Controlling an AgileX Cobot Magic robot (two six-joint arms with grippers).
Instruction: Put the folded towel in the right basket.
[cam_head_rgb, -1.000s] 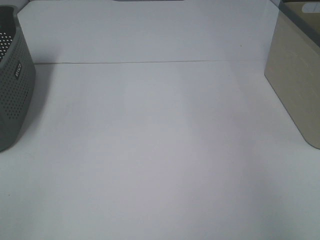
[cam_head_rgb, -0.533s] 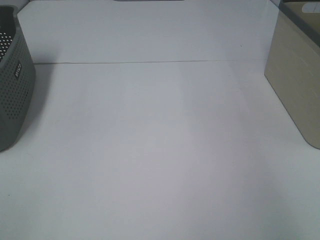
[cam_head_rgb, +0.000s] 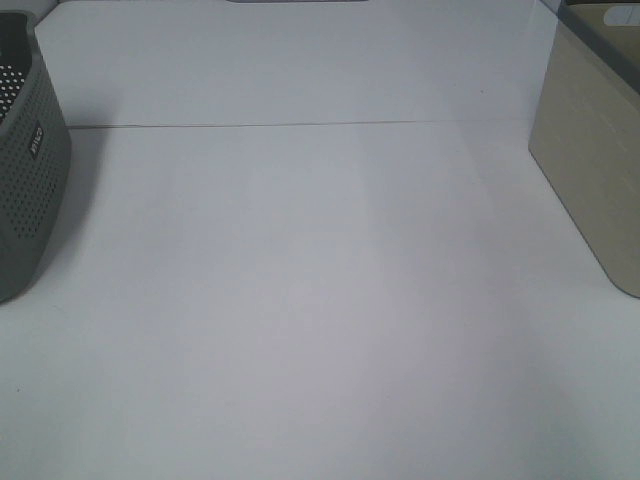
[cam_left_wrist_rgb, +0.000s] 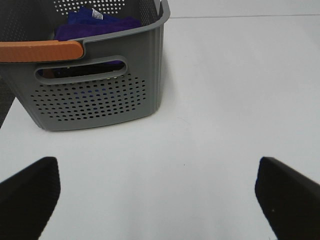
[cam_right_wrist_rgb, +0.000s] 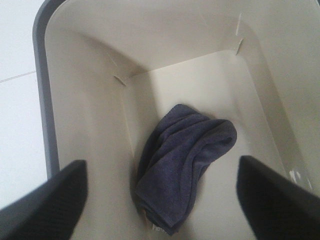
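Black right gripper (cam_right_wrist_rgb: 161, 161) hovers, fingers (cam_right_wrist_rgb: 45, 210) spread wide and empty, above the towel (cam_right_wrist_rgb: 185, 150) inside the beige basket (cam_right_wrist_rgb: 90, 115).

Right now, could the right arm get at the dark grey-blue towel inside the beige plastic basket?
Probably yes: the right arm's fingers stand open above the beige plastic basket, and the dark grey-blue towel lies uncovered on its bottom.
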